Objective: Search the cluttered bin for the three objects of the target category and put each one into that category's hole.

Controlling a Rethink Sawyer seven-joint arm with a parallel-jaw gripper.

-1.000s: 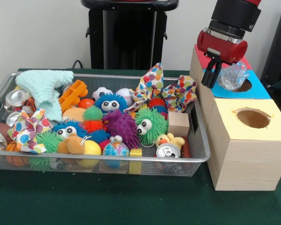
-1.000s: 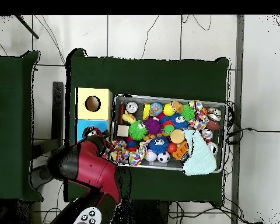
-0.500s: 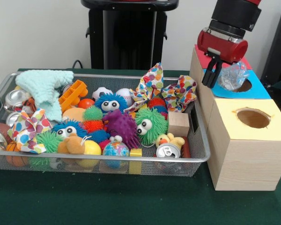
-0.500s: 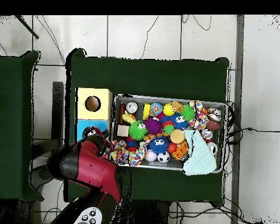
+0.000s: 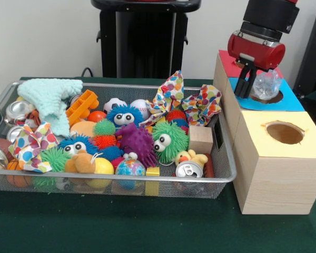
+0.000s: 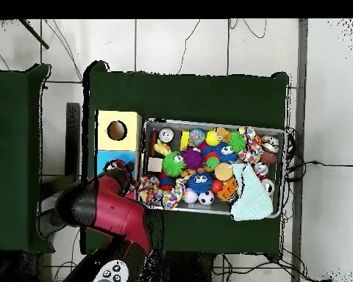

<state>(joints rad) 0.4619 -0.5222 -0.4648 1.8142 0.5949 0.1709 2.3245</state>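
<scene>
The gripper (image 5: 247, 84) hangs over the blue-topped box (image 5: 289, 100), its two dark fingers (image 5: 244, 83) pointing down at the near rim of that box's hole (image 5: 268, 97). Whether the fingers stand apart or together cannot be told from either view, as they overlap in the front view and the arm (image 6: 106, 209) covers them in the overhead view. Just beside the fingers, a crumpled clear plastic piece (image 5: 266, 83) sits in the mouth of the blue-topped box's hole, most of it above the rim; whether the fingers touch it is unclear. By appearance the piece is very light, thin and springy, likely to slip on smooth pads and to rebound when let go. A hold across a bunched fold should serve better than one on a smooth face, and a downward push may be needed to seat it in the hole. In front of the blue-topped box stands the yellow-topped box (image 5: 282, 163), its hole (image 5: 284, 133) open and empty. Behind the blue-topped box a red-topped surface (image 5: 226, 66) shows. To the side of the blue-topped box lies the wire bin (image 5: 121, 182), crowded with fuzzy eyed balls, spiky balls, dotted cloths, a knitted cloth (image 5: 51, 100) and several drink cans, one can (image 5: 188, 169) lying at the bin corner nearest the yellow-topped box.
</scene>
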